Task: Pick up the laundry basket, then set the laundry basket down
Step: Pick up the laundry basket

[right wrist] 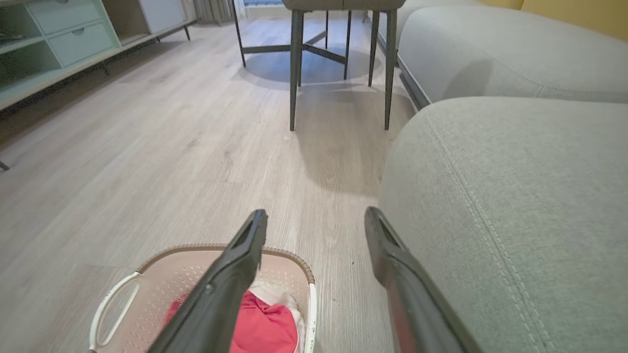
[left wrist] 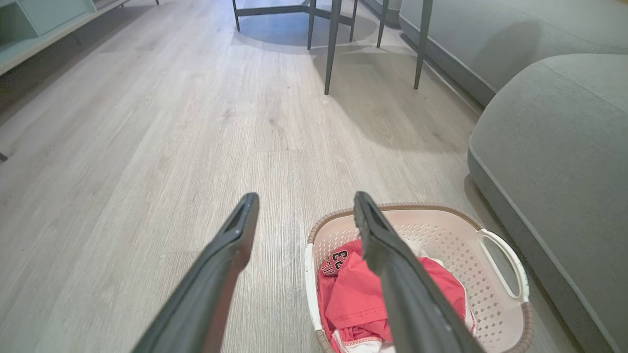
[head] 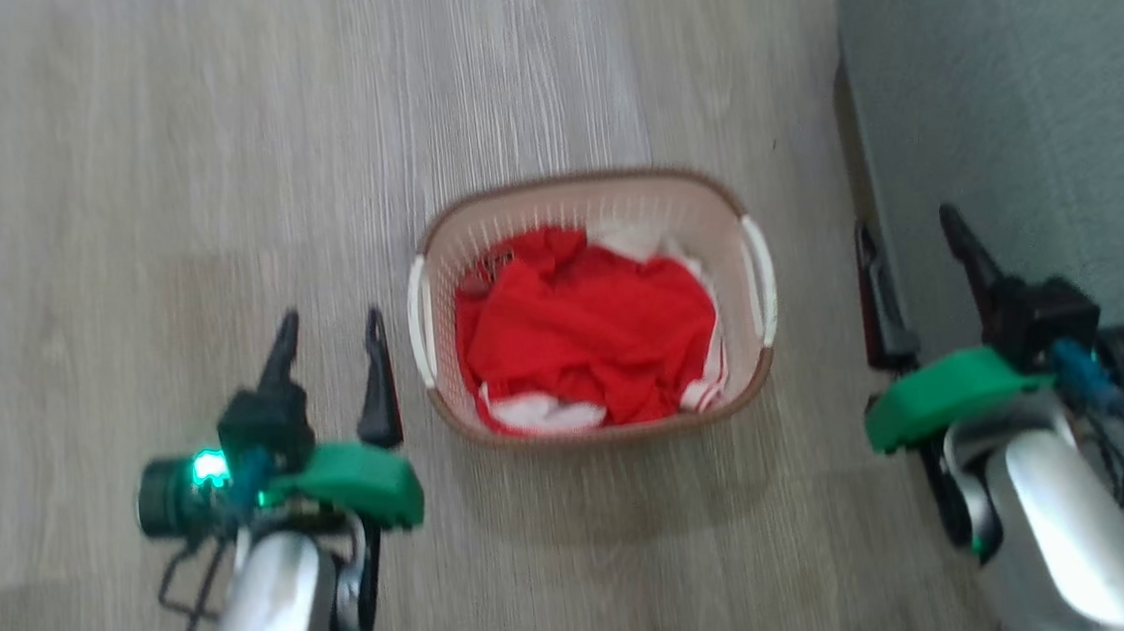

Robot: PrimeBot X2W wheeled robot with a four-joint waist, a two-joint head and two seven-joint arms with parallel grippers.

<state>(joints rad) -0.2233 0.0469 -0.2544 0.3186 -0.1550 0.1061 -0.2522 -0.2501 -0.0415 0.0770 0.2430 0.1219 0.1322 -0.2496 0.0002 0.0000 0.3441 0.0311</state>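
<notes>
Resting on wood-grain floor [head: 207,133], perforated cream laundry basket [head: 685,216], left gripper [head: 332,322], right gripper [head: 904,220] both released.

The head view looks steeply down on the basket [head: 684,211], apparently from well above; it is blurred. The left wrist view sits low, left of the basket, facing forward along the floor [left wrist: 147,147]; the right wrist view mirrors it from the right. Both share the table legs [left wrist: 333,44] beyond the basket.

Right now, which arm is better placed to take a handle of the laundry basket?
Probably the left. The left claw is open beside the laundry basket, its inner finger near the white handle. The right claw, open too, stands farther off, by the grey sofa.
</notes>
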